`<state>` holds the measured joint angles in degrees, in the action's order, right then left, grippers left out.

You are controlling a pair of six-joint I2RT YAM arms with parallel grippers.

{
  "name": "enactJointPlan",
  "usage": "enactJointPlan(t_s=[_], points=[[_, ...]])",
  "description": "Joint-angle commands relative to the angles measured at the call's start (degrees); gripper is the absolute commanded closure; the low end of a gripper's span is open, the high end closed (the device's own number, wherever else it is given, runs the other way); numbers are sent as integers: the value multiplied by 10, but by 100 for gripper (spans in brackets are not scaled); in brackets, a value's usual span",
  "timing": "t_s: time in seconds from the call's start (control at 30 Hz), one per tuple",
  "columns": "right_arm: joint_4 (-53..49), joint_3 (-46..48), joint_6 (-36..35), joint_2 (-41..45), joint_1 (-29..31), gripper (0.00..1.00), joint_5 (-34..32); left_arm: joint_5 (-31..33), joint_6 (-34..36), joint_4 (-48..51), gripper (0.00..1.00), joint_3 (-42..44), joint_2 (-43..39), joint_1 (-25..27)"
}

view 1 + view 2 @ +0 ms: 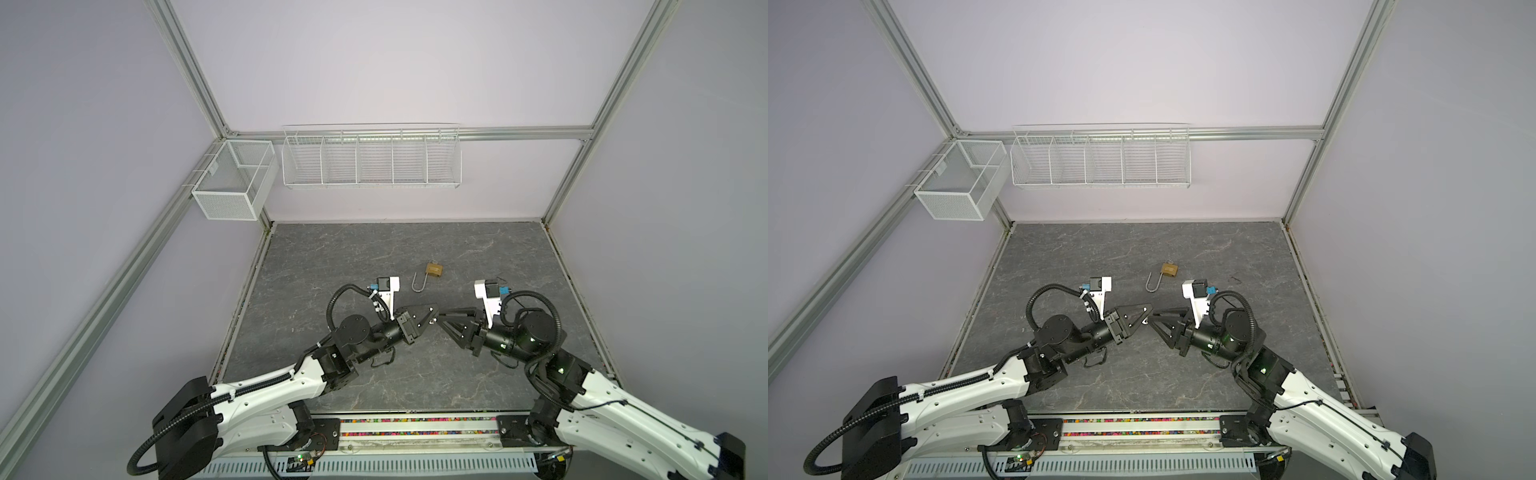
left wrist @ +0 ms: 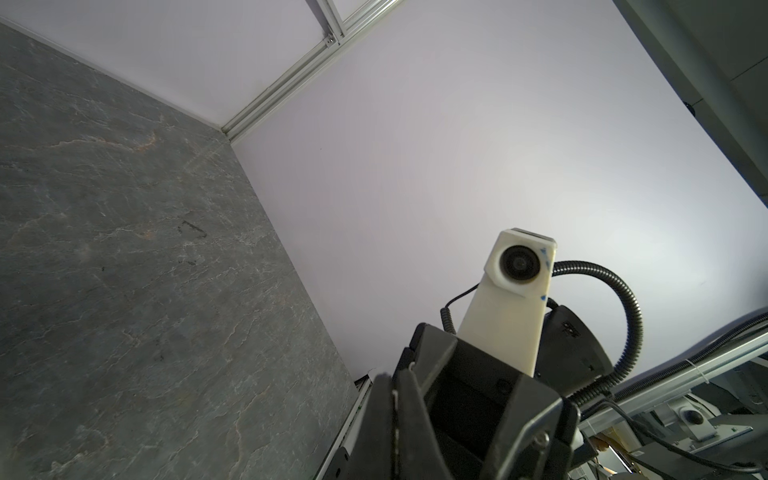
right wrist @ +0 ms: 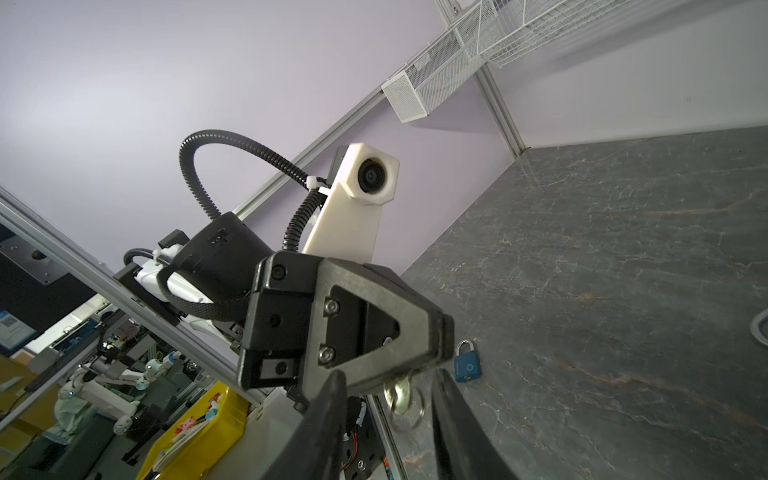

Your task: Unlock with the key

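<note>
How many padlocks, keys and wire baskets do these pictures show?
Padlocks: 2 (brass padlock with open shackle; small blue padlock)
Keys: 1 (small metal key held in the left claw)
White wire baskets: 2 (mesh box; long divided rack)
Total: 5

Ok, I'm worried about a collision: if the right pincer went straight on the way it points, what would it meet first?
Probably the key held by the shut left pincer, tip to tip with the right pincer; the exact gap is unclear.
</note>
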<state>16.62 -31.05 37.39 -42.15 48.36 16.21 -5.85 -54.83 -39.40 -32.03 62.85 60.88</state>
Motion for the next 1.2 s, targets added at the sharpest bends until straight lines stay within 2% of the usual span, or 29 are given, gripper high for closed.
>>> enactJointPlan(t_s=[0.0,0.43,0.53,0.63,0.93,1.03,1.07,1.17], points=[[47,5,13,-18,-3,66,24,0,2,-46,100,-16,8,1],[69,-11,15,-51,-3,78,37,-4,-16,-92,100,-10,16,1],[84,-10,23,-59,-3,83,42,-8,-18,-99,100,-10,20,1],[94,-12,29,-66,-3,94,46,-15,-19,-106,100,-14,26,1],[124,7,62,-60,-17,94,32,-36,-14,-125,100,3,22,1],[100,0,60,-55,-21,94,30,-33,-5,-102,56,9,6,1],[83,-5,58,-54,-22,94,28,-30,0,-94,44,11,-1,1],[52,-14,49,-54,-23,94,28,-11,12,-66,22,14,-20,1]])
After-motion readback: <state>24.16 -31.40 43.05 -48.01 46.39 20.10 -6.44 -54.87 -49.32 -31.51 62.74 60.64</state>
